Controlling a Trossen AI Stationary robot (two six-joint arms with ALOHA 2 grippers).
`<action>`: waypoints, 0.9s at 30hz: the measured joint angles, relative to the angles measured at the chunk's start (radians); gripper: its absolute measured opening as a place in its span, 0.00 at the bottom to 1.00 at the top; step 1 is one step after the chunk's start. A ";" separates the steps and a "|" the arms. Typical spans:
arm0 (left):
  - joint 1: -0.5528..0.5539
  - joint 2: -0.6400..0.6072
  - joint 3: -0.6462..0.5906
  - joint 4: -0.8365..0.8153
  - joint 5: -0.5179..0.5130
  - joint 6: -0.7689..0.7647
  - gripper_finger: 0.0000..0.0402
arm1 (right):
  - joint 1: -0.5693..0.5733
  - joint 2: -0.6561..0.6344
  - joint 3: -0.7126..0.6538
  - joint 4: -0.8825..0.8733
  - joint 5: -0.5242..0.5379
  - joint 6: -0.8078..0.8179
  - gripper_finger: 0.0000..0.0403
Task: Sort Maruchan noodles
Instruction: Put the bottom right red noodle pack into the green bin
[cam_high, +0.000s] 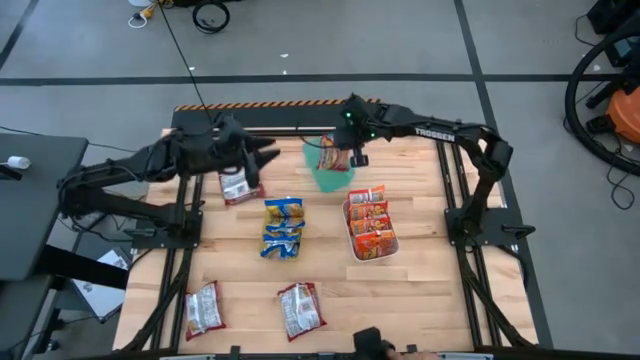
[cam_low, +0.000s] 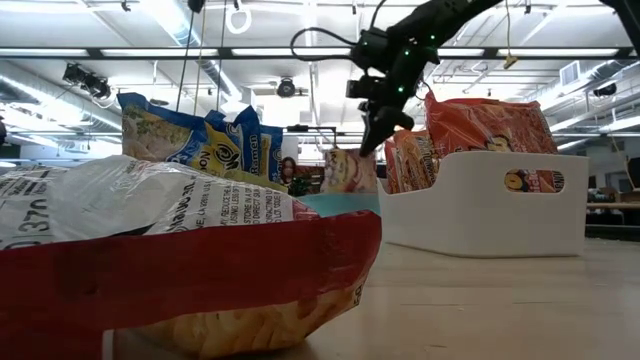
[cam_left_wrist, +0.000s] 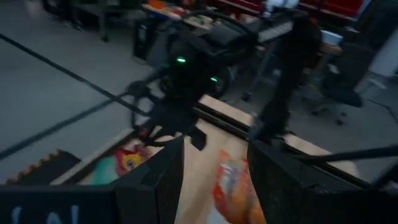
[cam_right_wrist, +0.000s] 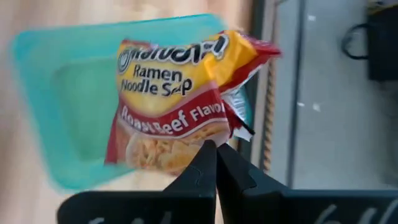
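Note:
My right gripper is shut on a yellow-and-red Roast Beef ramen packet, held over the green tray at the table's far middle. My left gripper hovers open to the left of it, beside a silvery white-and-red packet lying flat on the table. Blue-and-yellow packets are stacked at the centre. Orange-red packets stand on edge in the white tray. Two more white-and-red packets lie flat near the table's near edge. My right gripper pinches the Roast Beef packet between its two fingers by one edge. The fingers come from above, pointing down. The packet hangs below the fingers, lifted over the green tray.
A white-and-red packet lies right in front of the low camera. The white tray stands right of the green one. Bare wood shows between the near packets and along the table's right side. Black rails edge the table's sides.

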 joint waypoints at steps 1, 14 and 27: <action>0.022 -0.004 0.000 -0.001 0.004 0.009 0.45 | -0.011 0.000 0.000 0.015 0.019 -0.004 0.01; 0.186 -0.009 0.000 0.016 0.012 0.036 0.45 | -0.062 0.097 0.000 0.233 -0.178 -0.086 0.01; 0.179 -0.009 0.000 0.015 0.013 0.035 0.45 | -0.076 0.145 0.000 0.462 -0.127 0.123 0.01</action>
